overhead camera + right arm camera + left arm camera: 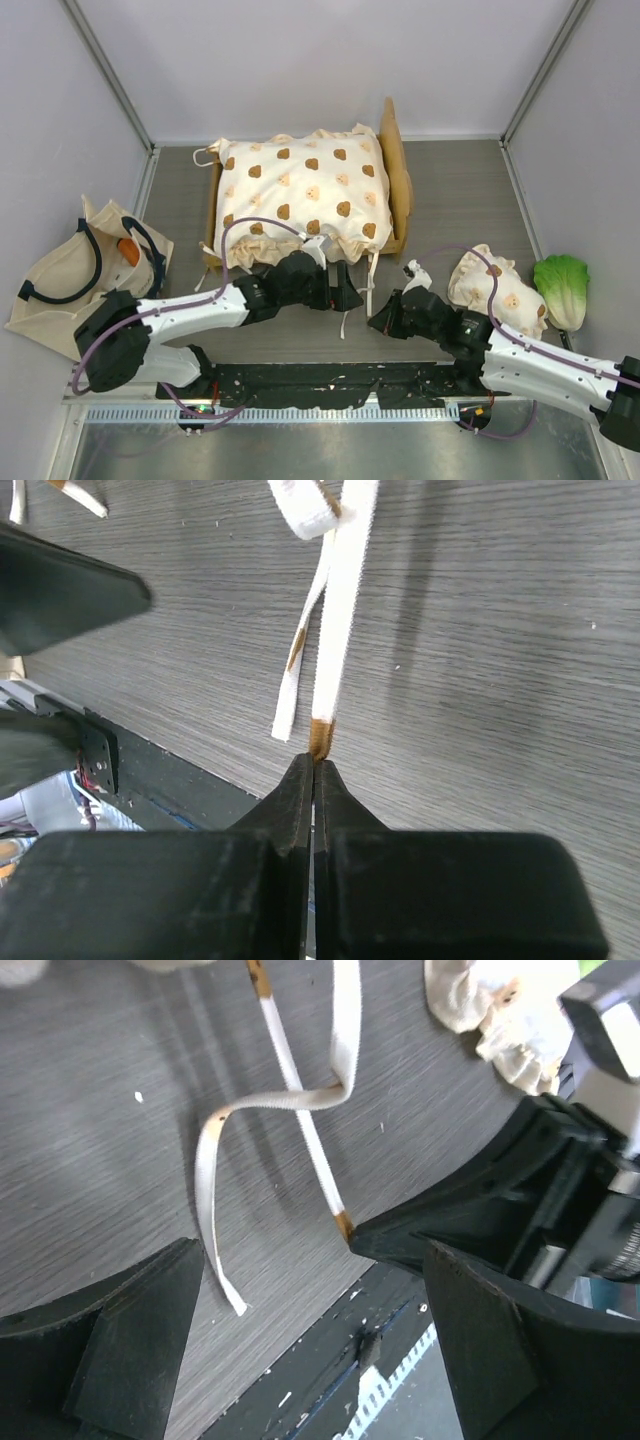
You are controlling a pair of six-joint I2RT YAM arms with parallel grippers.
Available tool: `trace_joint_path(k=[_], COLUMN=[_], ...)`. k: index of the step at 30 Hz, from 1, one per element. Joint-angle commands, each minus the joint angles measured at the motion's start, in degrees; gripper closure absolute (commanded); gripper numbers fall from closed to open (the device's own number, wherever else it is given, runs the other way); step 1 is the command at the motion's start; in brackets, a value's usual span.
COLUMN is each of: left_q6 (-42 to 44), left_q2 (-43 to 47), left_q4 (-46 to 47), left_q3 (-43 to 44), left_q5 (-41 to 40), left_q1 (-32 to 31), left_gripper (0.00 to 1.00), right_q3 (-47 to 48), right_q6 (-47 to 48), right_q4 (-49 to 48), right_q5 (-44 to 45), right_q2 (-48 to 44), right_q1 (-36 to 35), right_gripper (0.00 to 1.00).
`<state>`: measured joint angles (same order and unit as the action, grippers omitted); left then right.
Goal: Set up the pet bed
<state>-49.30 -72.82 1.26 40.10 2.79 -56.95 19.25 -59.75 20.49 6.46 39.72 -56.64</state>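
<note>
Right pincer (316, 763): jaws pressed together, clamped on the brown tip of a white tie ribbon (338, 610); only the very end is caught.
Left pincer (310, 1265): jaws wide apart, nothing held; it hovers over the surface (110, 1150), just beside the right pincer.
Second tie ribbon (212, 1170): loose, curled on the surface between and ahead of the left pincer's fingers; it crosses the held one further ahead.
Pet bed (398, 170): just ahead of both pincers, closer to the left one; light-wood frame, scalloped headboard on the side towards the right pincer.
Cushion (300, 190): cream with brown bear print, puffy, sits in the frame and bulges over the near edge; white ties trail from that edge towards the pincers.
Step in hand (judgement): probably fastening the cushion's ties so it stays on the frame.
How to do it well: the grip is shallow, so pull slowly and along the ribbon's line or the tip may slip out. Bring the left pincer down on the loose ribbon near its free end and keep the two strands from twisting. Do not drag the cushion off the frame.
Handling: ribbons are flat and limp, and will flop rather than hold a shape.
Small pillow (495, 290): same bear print, outboard of the right pincer, not yet on the bed.
Lettuce toy (562, 285): beyond the small pillow, well apart.
Tote bag (55, 275): far outboard of the left pincer, well apart.
</note>
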Motion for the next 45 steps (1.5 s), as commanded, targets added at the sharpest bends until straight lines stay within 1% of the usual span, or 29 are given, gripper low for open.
trace_joint_path(k=[1,4,6,8,13,16,17,22,25,29,33,37,43,44,45], left_q6=[-9.5,-12.9,-13.9,-14.7,-16.5,-17.5,-17.8,-19.8,-21.6,-24.2,-26.1,-27.1,-26.9,-26.8,-26.6], left_q2=[-5.0,-8.3,-10.0,-12.3,-16.0,-18.1,-18.6,-21.1,-21.8,-21.6,-22.0,-22.7,-24.5,-24.5,-24.6], left_q4=[12.2,17.3,19.9,20.7,24.0,25.5,25.9,29.3,32.8,37.8,39.0,39.8,40.1,40.1,40.1], left_q3=[-1.0,-2.6,-2.7,-1.8,-0.2,-0.1,-0.1,-0.5,-1.9,-4.6,-6.3,-6.5,-5.1,-4.9,-4.7], left_q5=[4.9,6.3,6.5,8.1,10.7,12.0,12.1,11.3,10.1,7.6,6.5,6.4,7.0,7.0,7.1], left_q1=[-1.0,-1.4,-1.9,-2.3,-3.5,-3.6,-3.6,-3.6,-3.5,-3.2,-2.9,-2.9,-2.9,-2.9,-2.9], left_gripper=[0.09,0.14,0.16,0.17,0.24,0.31,0.37,0.43,0.43,0.37,0.37,0.41,0.43,0.49,0.51], right_q3=[-1.0,-1.7,-2.2,-2.5,-3.4,-3.8,-3.9,-4.0,-3.9,-3.9,-3.7,-3.6,-3.6,-3.4,-3.3], right_q6=[-0.3,-0.6,-1.0,-1.2,-1.8,-1.8,-1.8,-2.0,-1.9,-2.0,-1.8,-1.7,-1.2,-1.2,-1.0], right_q4=[-1.8,-1.5,-1.5,-1.2,-0.9,-0.9,-1.0,-0.5,-0.2,0.2,0.4,0.6,-0.1,-0.2,-0.3], right_q5=[-1.9,-1.3,-1.3,-1.1,-0.6,-0.4,-0.4,-0.7,-0.7,-0.8,-0.5,-0.4,-0.8,-0.8,-0.8], right_q2=[-2.4,-4.7,-5.8,-6.6,-8.3,-9.0,-9.3,-9.9,-10.4,-10.6,-11.0,-11.3,-11.3,-11.2,-11.2], right_q1=[-0.8,-0.8,-0.8,-0.9,-0.8,-0.8,-0.8,-0.8,-0.8,-0.8,-0.8,-0.8,-0.8,-0.8,-0.8], right_gripper=[0.99,0.99,0.99,0.99,0.99,0.99,0.99,0.99,0.99,0.99,0.99,0.99,0.99,0.99,0.99])
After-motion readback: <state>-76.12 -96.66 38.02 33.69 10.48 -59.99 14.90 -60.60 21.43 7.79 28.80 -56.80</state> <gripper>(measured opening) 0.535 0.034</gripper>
